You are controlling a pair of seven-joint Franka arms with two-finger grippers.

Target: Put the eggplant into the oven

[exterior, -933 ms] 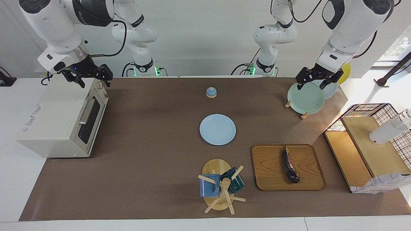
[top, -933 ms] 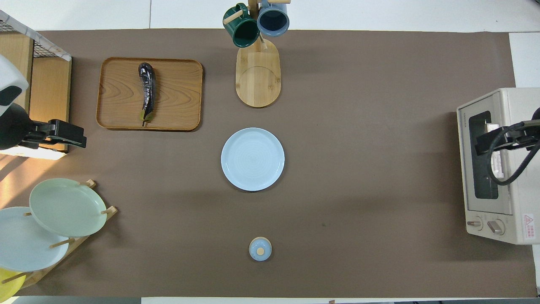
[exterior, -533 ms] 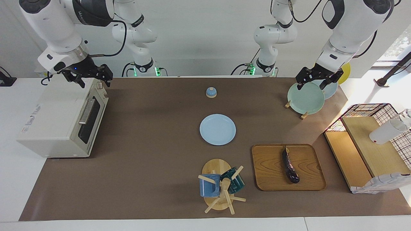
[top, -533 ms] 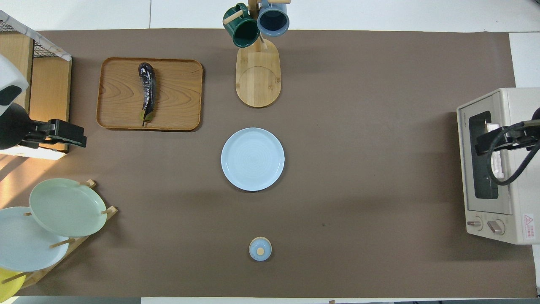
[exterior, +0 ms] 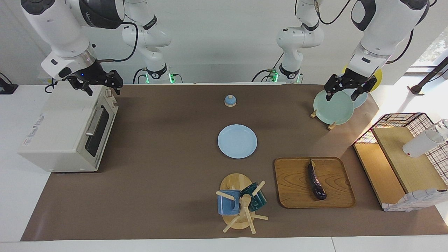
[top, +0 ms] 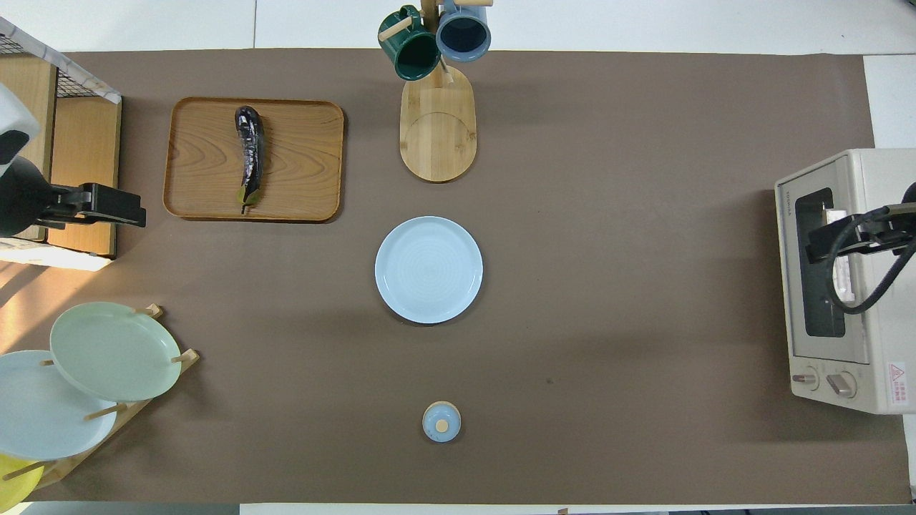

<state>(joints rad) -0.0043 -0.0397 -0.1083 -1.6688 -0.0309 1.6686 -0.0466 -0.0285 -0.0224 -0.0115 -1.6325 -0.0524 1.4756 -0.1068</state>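
On the wooden tray, toward the left arm's end of the surface, the eggplant lies lengthwise with its stem tip pointing toward my bases, untouched. Taking that tray as my landmark: my left fingers hang in the air near the tray, clear of the plate rack, which stands nearer to me than the tray, and they are spread apart, grasping nothing. My right fingers sit well apart from the tray, in the air in front of the oven's door at the right arm's end of the surface; they look released too, holding nothing.

The oven's door is shut. If I carry the eggplant over before that door is pulled down, I judge it would have nowhere to go. The eggplant is glossy and slender, so a pinch near its tapered end could let it slip or roll on the tray. My left arm also risks clipping the standing green plate as it moves.

Compared with a moment ago, my left fingers have shifted slightly; my right fingers, eggplant and tray are unchanged.
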